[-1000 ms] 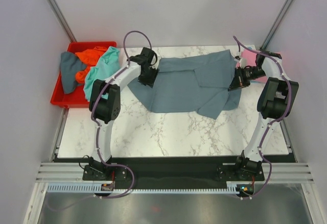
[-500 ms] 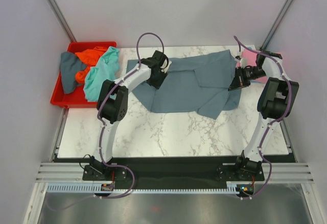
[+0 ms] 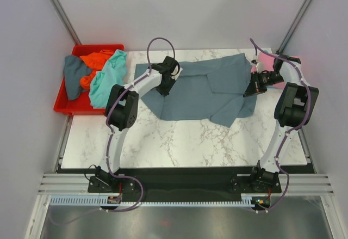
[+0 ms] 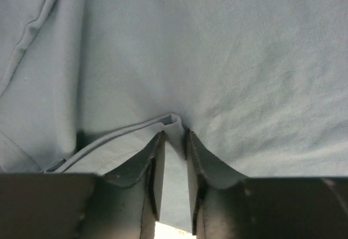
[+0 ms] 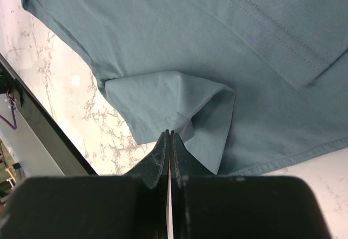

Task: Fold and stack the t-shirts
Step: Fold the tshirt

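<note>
Checking in from the remote desk. The big blue-grey shirt (image 3: 196,95) is lying spread on the far half of the marble table (image 3: 179,141), mostly flat but rumpled, with one corner folded over on its right side.

The left gripper (image 4: 173,135) is down on the shirt's left edge. On its wrist cam the fingers (image 4: 155,163) stand only a narrow gap apart, with a raised hem ridge right at the tips and pale cloth showing in the gap. I honestly can't tell if it has a real pinch on it or is just resting there.

The right gripper (image 5: 169,134) is over the shirt's right side, jaws pressed fully together, with the tips right at the folded-over flap. I see no cloth between them.

The red bin (image 3: 62,105) sits on the table's far left corner. A teal shirt (image 3: 106,78) drapes over its rim next to an orange shirt (image 3: 92,62) and a dark grey shirt (image 3: 72,73). A pink shirt (image 3: 265,60) peeks out at the far right corner, behind the right arm.
</note>
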You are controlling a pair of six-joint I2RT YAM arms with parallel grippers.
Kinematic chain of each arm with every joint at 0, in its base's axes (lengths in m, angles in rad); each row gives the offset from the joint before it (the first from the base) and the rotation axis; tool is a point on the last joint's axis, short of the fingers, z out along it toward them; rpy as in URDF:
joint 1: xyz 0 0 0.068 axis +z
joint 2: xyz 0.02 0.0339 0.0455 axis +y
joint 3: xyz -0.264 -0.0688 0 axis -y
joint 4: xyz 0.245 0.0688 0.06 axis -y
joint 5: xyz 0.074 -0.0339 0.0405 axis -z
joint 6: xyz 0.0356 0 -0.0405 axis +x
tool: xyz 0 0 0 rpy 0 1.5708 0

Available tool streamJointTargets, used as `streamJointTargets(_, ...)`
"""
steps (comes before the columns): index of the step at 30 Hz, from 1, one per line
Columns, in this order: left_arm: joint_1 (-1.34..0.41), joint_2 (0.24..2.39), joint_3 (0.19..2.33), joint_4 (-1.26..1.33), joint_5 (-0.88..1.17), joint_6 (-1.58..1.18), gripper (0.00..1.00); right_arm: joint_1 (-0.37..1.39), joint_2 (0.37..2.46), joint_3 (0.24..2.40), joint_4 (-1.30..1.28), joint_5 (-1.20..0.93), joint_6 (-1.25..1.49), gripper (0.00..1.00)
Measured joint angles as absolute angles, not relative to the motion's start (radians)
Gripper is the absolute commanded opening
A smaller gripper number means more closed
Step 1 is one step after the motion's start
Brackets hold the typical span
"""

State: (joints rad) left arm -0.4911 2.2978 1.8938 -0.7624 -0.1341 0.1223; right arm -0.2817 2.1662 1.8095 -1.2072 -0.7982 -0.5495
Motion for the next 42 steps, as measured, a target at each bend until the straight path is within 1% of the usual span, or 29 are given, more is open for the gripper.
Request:
streamJointTargets(2, -0.492, 2.298, 1.893, -0.761, -0.14, 0.124, 0.23, -0.284, 2.166, 1.807, -1.207, -0.8, -0.55, 0.0)
streamJointTargets(3, -0.492, 2.298, 1.893, -0.762, -0.142, 0.125, 0.18, -0.285, 2.166, 1.807, -1.207, -0.8, -0.55, 0.0)
streamJointTargets(8, -0.493, 2.295, 1.89, -0.76, -0.165, 0.125, 0.03, -0.286, 2.166, 1.807, -1.203, -0.804, -0.55, 0.0)
streamJointTargets(13, -0.495, 2.235, 1.836, -0.753, -0.189, 0.125, 0.02, -0.287, 2.162, 1.797, -1.195, -0.805, -0.548, 0.0)
streamJointTargets(17, -0.495, 2.113, 1.772, -0.753, -0.212, 0.126, 0.02, -0.289, 2.121, 1.737, -1.185, -0.803, -0.545, 0.0)
streamJointTargets(25, -0.492, 1.896, 1.658, -0.74, -0.236, 0.13, 0.02, -0.294, 1.92, 1.63, -1.161, -0.804, -0.525, 0.0)
streamJointTargets(30, -0.474, 1.87, 1.603, -0.735, -0.235, 0.131, 0.02, -0.301, 1.795, 1.606, -1.12, -0.809, -0.472, 0.0)
streamJointTargets(35, -0.437, 1.844, 1.535, -0.737, -0.234, 0.132, 0.02, -0.305, 1.734, 1.606, -1.092, -0.815, -0.43, 0.0)
streamJointTargets(42, -0.371, 1.696, 1.432, -0.737, -0.233, 0.133, 0.02, -0.319, 1.647, 1.566, -1.084, -0.814, -0.396, 0.0)
